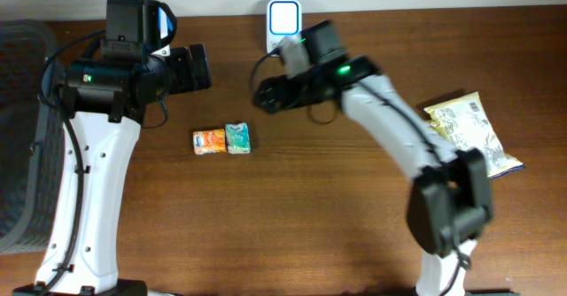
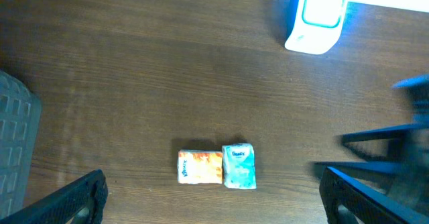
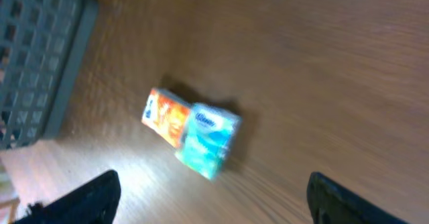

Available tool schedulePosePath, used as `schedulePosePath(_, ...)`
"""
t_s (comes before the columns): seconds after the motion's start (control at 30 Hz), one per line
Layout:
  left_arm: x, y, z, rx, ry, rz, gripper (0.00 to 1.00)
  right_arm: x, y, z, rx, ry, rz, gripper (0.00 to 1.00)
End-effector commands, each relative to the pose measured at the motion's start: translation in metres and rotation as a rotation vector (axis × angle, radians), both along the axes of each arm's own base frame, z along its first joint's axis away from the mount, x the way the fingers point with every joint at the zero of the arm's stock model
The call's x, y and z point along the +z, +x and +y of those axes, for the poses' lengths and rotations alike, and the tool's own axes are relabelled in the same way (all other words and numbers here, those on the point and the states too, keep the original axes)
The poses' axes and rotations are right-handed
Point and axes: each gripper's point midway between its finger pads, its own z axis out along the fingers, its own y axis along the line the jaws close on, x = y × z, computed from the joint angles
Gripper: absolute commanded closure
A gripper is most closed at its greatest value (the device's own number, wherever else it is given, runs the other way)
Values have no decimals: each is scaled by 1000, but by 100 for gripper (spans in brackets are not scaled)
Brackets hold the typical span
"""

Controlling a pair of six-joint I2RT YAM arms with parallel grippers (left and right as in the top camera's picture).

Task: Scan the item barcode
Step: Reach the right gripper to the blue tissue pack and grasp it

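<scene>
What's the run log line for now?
left gripper open, empty | right gripper open, empty | orange packet beside teal packet | scanner at rear

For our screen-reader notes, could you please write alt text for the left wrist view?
An orange packet and a teal packet lie touching on a wooden table. A white scanner stands top right, a grey basket at left; the open left hand frames the bottom corners.

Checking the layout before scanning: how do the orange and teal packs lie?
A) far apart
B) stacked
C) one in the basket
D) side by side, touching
D: the orange pack and the teal pack lie flat on the table, edges meeting.
</scene>
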Motion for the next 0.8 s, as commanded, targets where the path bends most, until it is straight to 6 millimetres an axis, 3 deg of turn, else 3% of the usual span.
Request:
schedulePosePath(0.0,7,-2,2,-4,11,-19,1,-44,-4,24,-117,-18,132,21)
schedulePosePath(0.2,7,-2,2,-4,11,-19,1,-94,-20,54,-143,-51,223,48)
schedulePosePath(0.4,7,-2,2,-4,11,-19,1,-131,-33,48,-209,-144,305,59)
schedulePosePath(0.6,7,-2,2,-4,11,-19,1,-138,-40,49,-202,-163,324,68)
schedulePosePath(0.7,7,-1,2,-4,11,-19,1,-139,-49,57,-177,-174,326,79)
schedulePosePath(0.77,7,-2,2,-4,11,-19,1,-140,-56,61,-164,-185,327,80)
